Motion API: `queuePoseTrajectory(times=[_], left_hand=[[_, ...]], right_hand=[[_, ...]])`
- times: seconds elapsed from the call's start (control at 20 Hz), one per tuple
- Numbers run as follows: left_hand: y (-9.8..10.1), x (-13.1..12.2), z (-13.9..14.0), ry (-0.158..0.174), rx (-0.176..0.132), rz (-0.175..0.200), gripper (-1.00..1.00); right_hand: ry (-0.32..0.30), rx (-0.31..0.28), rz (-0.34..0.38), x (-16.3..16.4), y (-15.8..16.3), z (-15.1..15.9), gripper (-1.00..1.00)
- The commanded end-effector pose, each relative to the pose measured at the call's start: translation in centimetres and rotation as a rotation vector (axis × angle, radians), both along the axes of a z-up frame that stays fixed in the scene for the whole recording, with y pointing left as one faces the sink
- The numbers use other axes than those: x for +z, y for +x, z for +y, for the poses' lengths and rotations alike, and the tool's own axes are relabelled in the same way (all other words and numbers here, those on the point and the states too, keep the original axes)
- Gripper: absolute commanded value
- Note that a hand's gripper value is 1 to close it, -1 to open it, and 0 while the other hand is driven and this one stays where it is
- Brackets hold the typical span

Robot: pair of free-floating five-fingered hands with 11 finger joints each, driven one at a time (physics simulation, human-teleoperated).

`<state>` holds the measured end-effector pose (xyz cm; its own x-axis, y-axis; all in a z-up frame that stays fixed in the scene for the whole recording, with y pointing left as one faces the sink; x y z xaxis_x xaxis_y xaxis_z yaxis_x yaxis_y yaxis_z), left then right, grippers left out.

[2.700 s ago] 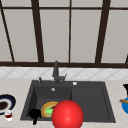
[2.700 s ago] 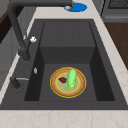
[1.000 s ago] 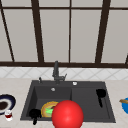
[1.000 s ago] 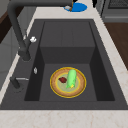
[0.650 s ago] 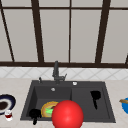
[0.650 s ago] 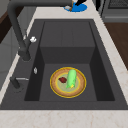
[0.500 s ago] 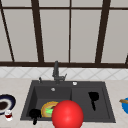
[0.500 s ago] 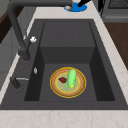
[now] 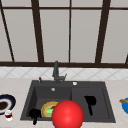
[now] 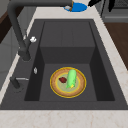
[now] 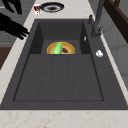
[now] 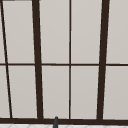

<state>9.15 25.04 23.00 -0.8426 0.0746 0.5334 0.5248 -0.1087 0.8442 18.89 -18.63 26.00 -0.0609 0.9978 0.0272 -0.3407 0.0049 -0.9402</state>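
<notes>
**Front view.** The right hand [image 9: 90, 101] is hovering in front of the right half of the sink [image 9: 107, 110], holding nothing. The left hand [image 9: 35, 114] is hanging at the sink's front left corner, and its state cannot be told. The yellow plate [image 9: 46, 110] is lying in the sink's left basin. A red ball [image 9: 67, 115] is covering part of it.

**Left side view.** The plate is lying flat on the basin floor. It is carrying a green vegetable [image 10: 71, 78] and a dark red piece [image 10: 62, 79].

**Right side view.** The hand taken to be the right one is reaching over the sink's front rim with straight, spread fingers.

**Step in hand (judgement).** A hand is being positioned above the sink. Reaching the plate would call for a descent into the left basin, clear of the faucet [image 9: 56, 71].

**Surroundings.** The pale stone countertop [image 9: 117, 85] is carrying a blue bowl [image 9: 125, 105] right of the sink. A dark plate [image 9: 6, 103] and a cup [image 9: 8, 115] are standing to the sink's left. A dark-framed window [image 9: 53, 32] is rising behind the sink.
</notes>
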Motion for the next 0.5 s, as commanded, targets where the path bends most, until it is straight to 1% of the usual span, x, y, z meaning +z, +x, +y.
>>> queuePoseTrajectory(times=[0.0,0.05,0.15,0.2,0.25,0.3,0.45], left_hand=[[0.0,0.0,0.0,0.000,0.000,0.000,0.00],[0.0,0.0,0.0,0.000,0.000,0.000,0.00],[0.0,0.0,0.0,0.000,0.000,0.000,0.00],[0.0,0.0,0.0,0.000,0.000,0.000,0.00],[0.0,0.0,0.0,0.000,0.000,0.000,0.00],[0.0,0.0,0.0,0.000,0.000,0.000,0.00],[0.0,0.0,0.0,0.000,0.000,0.000,0.00]], right_hand=[[0.028,0.015,-0.030,0.7,-2.4,0.1,-1.00],[0.026,0.024,-0.034,0.7,-2.7,0.3,-1.00],[0.024,0.037,-0.005,0.6,-3.1,0.6,-1.00],[0.014,0.015,-0.009,0.6,-2.8,0.8,-1.00],[0.017,-0.007,-0.030,0.8,-2.9,0.5,-1.00],[0.015,0.013,-0.003,0.6,-2.7,0.6,-1.00],[0.017,0.015,0.002,0.5,-2.4,1.9,-1.00]])
